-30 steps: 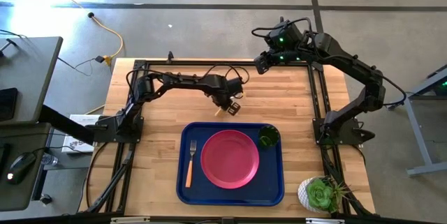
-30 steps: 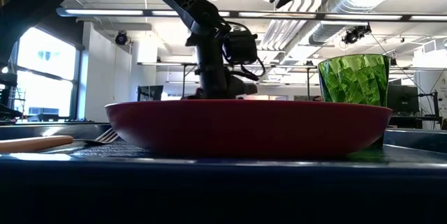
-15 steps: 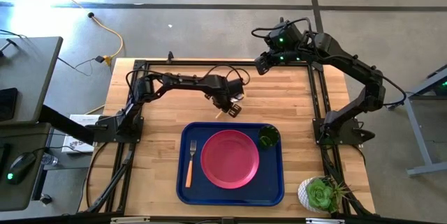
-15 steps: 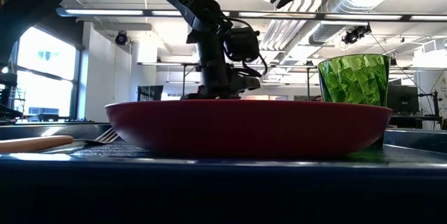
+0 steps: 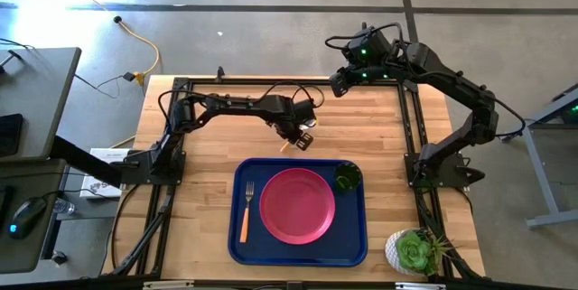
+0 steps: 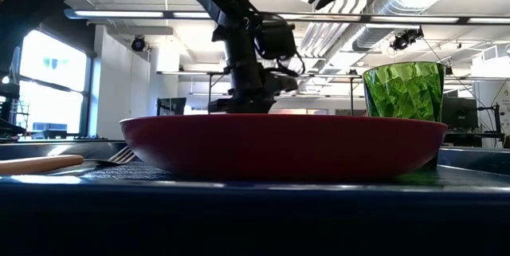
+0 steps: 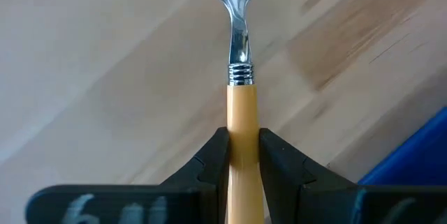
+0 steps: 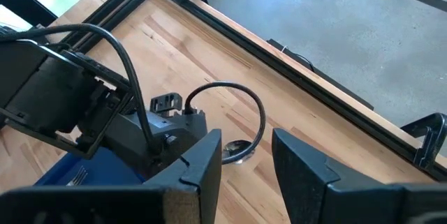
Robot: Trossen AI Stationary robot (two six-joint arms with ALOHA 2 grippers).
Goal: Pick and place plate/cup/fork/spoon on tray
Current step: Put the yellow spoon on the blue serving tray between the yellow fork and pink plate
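So the left gripper (image 5: 299, 137) is out over the bare wood of the desk (image 5: 199, 195), just behind the back edge of the tray (image 5: 237, 247). Its fingers (image 7: 213, 160) are pinched tight on the orange handle of the spoon (image 7: 241, 105); in the left wrist view the handle sits squarely between the two dark tips and the silver bowl points away over the wood grain, with a corner of blue tray showing to one side. From above you can make out a bit of orange handle poking out under the gripper and the silver bowl on its other side.

On the tray, going across: the fork (image 5: 246, 209) lies along the left side, tines toward the back, orange handle toward the front. Next to it, apart from it, is the plate (image 5: 297, 204), roughly mid-tray. The cup (image 5: 348, 177) stands upright in the back right corner, just beside the plate's rim. The low view shows the same lineup: fork at far left, plate filling the middle, cup behind its right edge.

The right gripper (image 5: 340, 80) hangs up high near the back right of the desk, well apart from everything, fingers (image 8: 199, 167) spread open with nothing between them.

A potted succulent (image 5: 414, 252) sits at the desk's front right corner, off the tray.
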